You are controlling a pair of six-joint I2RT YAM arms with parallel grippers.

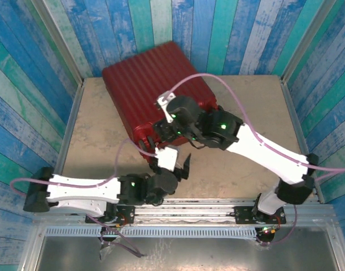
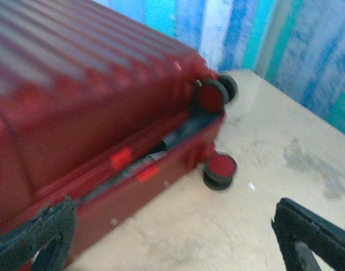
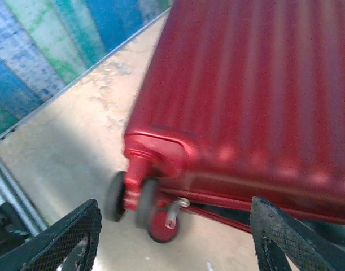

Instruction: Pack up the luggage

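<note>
Luggage (image 1: 152,79) lies flat, long axis diagonal, wheels (image 2: 220,169) nearward; left pincer (image 2: 172,226) wide, right pincer (image 3: 175,212) part open.

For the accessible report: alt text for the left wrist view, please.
The dark-red ribbed luggage lies on the beige table, its shells nearly shut with a narrow gap along the seam and red-hubbed black wheels at the corner. The left gripper is open in the foreground, holding nothing.

Large dark-red ribbed hard-shell luggage (image 1: 147,79), flat, shells together, seam slightly agape along the near edge.
</note>
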